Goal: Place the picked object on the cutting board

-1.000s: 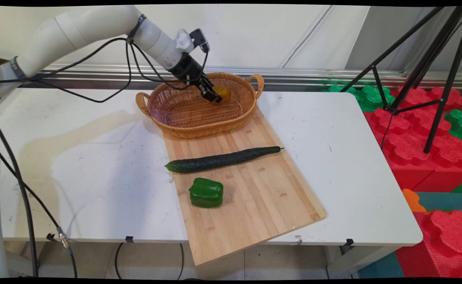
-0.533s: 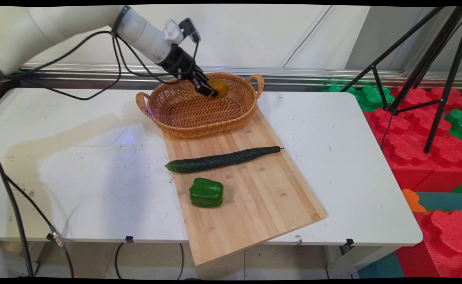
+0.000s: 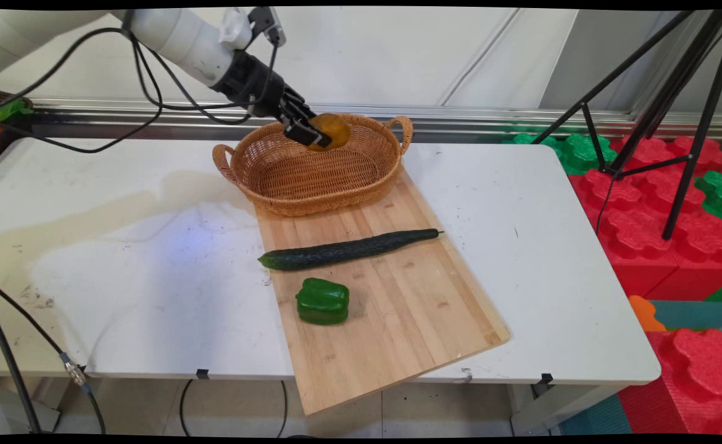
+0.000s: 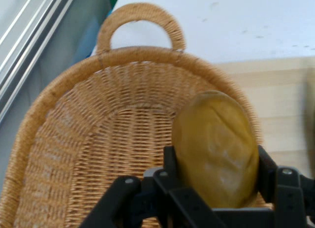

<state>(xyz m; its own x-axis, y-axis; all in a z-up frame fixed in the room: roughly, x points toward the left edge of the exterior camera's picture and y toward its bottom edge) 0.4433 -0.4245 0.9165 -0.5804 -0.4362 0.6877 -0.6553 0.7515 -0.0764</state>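
The claw (image 3: 304, 132) is clamped on a yellowish-brown potato (image 3: 331, 131), one black finger pressed to each side of it, and holds it in the air above the far part of a wicker basket (image 3: 311, 179). From the hand's own camera the potato (image 4: 215, 148) sits between the fingers (image 4: 171, 165) with the basket's woven wall (image 4: 98, 134) and one looped handle behind it; the potato is clear of the weave rather than resting on it. The basket stands at the far end of a wooden cutting board (image 3: 392, 302) that lies slantwise on the white desk (image 3: 540, 259), its near corner hanging past the desk's front edge. On the board, nearer to me, a long dark cucumber (image 3: 348, 248) lies crosswise, and just in front of it a green bell pepper (image 3: 322, 301) sits by the board's left edge. Both are well apart from the claw. A black tripod (image 3: 663, 92) stands off to the right beside red and green foam blocks (image 3: 651, 203) on the floor.
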